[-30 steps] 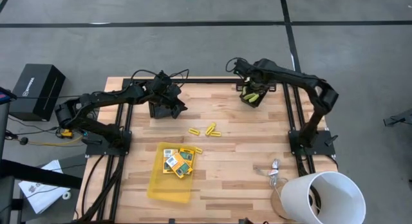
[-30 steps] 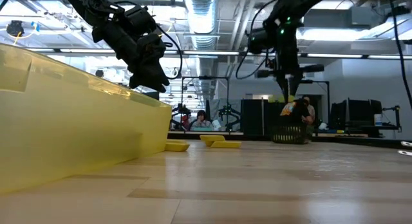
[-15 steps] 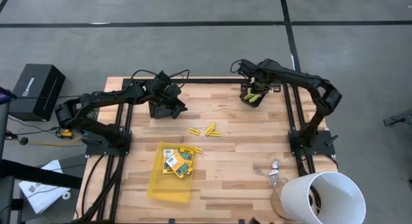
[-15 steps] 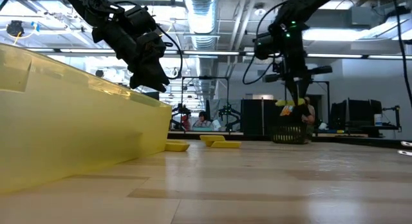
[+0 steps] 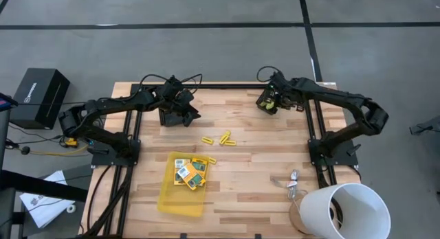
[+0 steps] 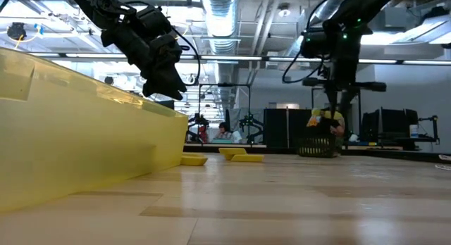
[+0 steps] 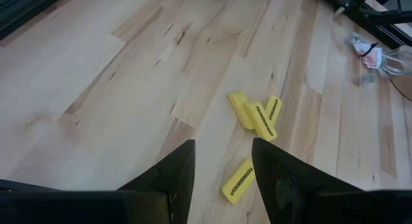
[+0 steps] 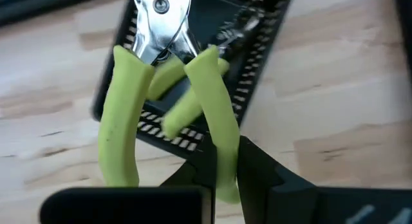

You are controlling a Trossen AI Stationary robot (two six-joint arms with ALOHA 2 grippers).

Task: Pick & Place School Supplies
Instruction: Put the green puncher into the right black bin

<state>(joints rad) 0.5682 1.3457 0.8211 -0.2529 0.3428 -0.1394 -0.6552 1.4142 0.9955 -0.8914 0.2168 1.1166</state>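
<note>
Right wrist only — fingers (image 8: 222,166) grip tool (image 8: 167,89)

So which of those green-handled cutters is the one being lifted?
The cutter clamped by one handle in the right end effector, raised above the black basket; another lies inside the basket.

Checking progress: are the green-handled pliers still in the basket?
Out: the right hand holds the pliers lifted above the black basket.

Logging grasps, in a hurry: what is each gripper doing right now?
Left gripper: open, empty, above the yellow sticks.
Right gripper: shut on the green-handled tool, over the black basket.
</note>
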